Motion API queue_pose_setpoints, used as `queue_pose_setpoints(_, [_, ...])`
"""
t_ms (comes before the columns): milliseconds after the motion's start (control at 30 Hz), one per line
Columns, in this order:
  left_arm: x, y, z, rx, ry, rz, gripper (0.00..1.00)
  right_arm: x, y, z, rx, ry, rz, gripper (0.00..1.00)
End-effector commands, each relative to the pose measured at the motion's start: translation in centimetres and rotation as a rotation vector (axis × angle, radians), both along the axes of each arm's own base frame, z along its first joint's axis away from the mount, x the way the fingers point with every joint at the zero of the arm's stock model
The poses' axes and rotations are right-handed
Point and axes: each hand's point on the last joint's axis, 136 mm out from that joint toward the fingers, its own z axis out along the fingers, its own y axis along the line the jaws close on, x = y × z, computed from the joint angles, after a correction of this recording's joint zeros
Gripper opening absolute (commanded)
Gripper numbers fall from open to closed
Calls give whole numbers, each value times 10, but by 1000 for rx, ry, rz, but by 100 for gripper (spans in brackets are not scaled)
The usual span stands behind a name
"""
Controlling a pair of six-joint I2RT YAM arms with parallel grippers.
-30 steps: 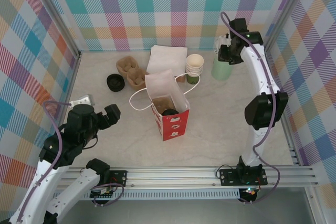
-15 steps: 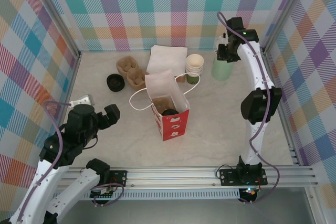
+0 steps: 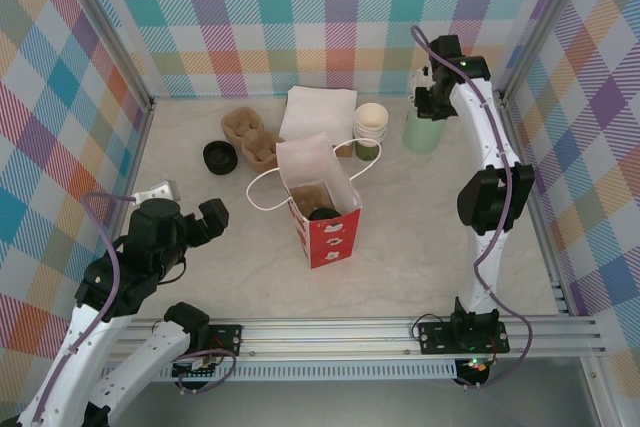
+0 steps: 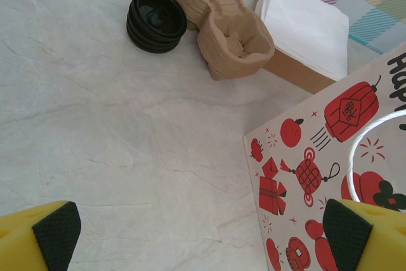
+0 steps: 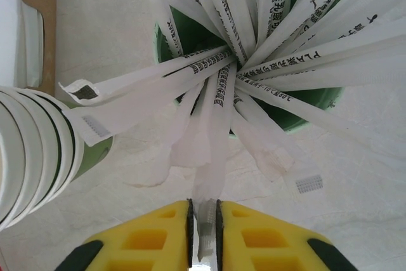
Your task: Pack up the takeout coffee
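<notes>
Inspecting the right gripper (image 3: 432,99) at the far right: it hangs over the pale-green holder (image 3: 422,135) of paper-wrapped sticks. In the wrist view its yellow fingers (image 5: 146,239) are drawn nearly together, pinching the end of one white stick (image 5: 208,157) that fans out of the holder.

The left gripper (image 3: 205,219) is at the near left, above bare table (image 3: 420,247), fingers spread wide and holding nothing.

The takeout coffee (image 3: 322,213) appears to be the dark round item standing inside the open red-and-white bag (image 3: 330,235) at mid-table, against a brown insert. Its colour cannot be confirmed.

The stacked cups (image 3: 370,119) stand just left of the holder. Black lids (image 3: 219,157), brown cup trays (image 3: 252,137) and white napkins (image 3: 318,112) lie at the far side, left of the stack.
</notes>
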Motion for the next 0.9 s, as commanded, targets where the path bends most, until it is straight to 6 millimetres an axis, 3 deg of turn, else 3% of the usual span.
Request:
queue_pose_setpoints(0, [0, 2, -3, 12, 11, 10, 100, 1, -5, 8, -26, -14, 4, 12])
queue_pose_setpoints(167, [-1, 2, -2, 12, 11, 9, 100, -1, -8, 14, -42, -22, 8, 0])
queue_pose_setpoints(600, [0, 1, -2, 7, 8, 5, 100, -36, -16, 56, -61, -53, 7, 0])
queue_pose_setpoints(867, [2, -2, -1, 1, 3, -1, 100, -48, -21, 64, -80, -51, 2, 3])
